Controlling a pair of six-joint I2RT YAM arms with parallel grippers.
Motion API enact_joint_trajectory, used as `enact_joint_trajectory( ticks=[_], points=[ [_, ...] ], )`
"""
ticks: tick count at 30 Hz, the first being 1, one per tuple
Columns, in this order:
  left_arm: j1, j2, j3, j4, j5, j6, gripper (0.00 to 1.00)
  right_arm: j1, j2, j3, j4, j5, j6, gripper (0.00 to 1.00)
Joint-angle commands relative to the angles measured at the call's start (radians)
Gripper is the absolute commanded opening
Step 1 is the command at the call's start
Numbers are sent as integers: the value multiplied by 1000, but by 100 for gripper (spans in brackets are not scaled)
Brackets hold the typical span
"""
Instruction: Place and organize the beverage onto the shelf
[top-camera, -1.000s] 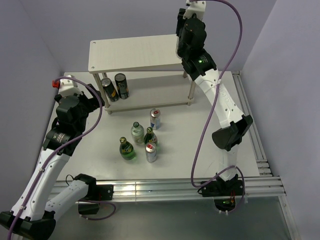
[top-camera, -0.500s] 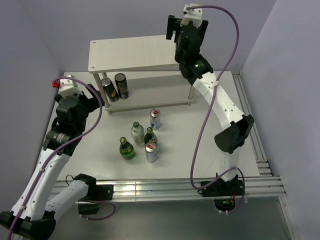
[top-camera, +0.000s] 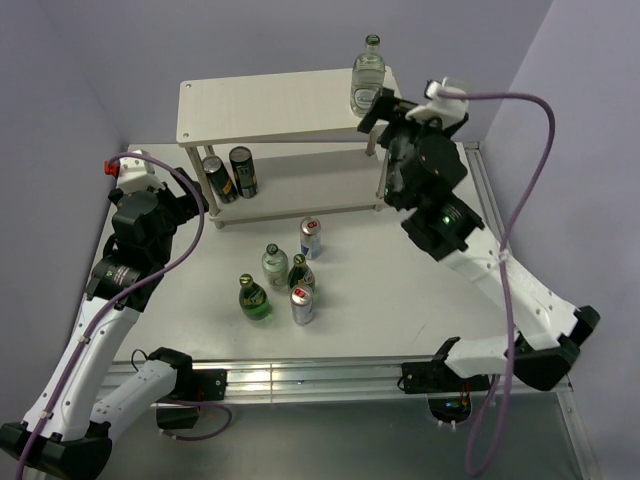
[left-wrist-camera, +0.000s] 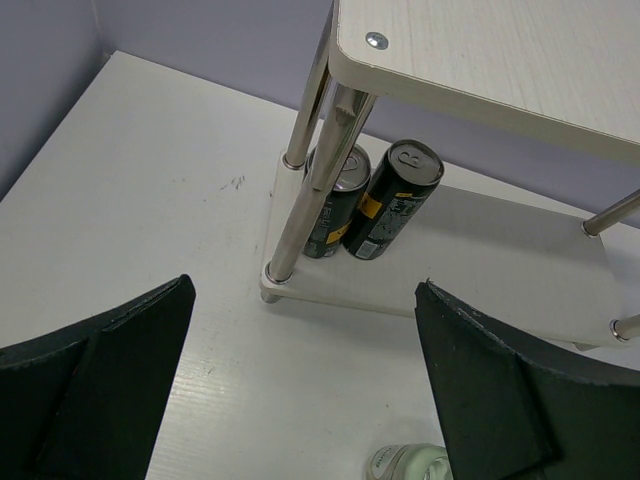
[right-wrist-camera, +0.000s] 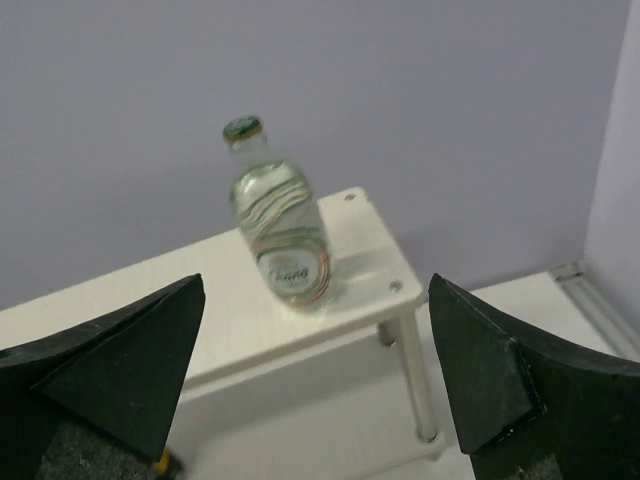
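Clear glass bottle upright, cap up — seemingly at shelf corner

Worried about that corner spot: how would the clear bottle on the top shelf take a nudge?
The bottle is tall and narrow, so it probably tips easily. It stands near the shelf end, so it might fall off. It looks like glass: likely smooth and breakable.

The shelf fills the upper right of the frame. On its lower board, two dark cans stand upright and touching, just behind a metal leg. The left pincer gapes wide and empty over the white bench. A pale bottle top peeks in at the bottom edge.
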Motion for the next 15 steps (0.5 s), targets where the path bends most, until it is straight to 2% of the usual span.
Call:
enact_joint_trajectory(
  ticks=[1,3,6,7,10,12,15],
  points=[
    [6,-5,0,30,-7,-10,99,63,-88,-129,-75,37,174,100],
    [6,-7,0,30,-7,-10,99,126,-155,-257,-116,-99,267,100],
    [6,-5,0,28,-5,-10,99,221,-206,-439,-83,-257,344,100],
    [8,-4,0,28,-5,-12,99,249,-201,-473,-78,-271,355,100],
    [8,-4,0,28,-5,-12,99,382,-117,-527,-130,-183,426,100],
    [8,-7,-2,28,-7,-10,99,430,-68,-533,-222,-141,516,100],
    [8,-8,-2,27,-8,-10,99,462,-22,-578,-219,-173,588,100]
  ],
)
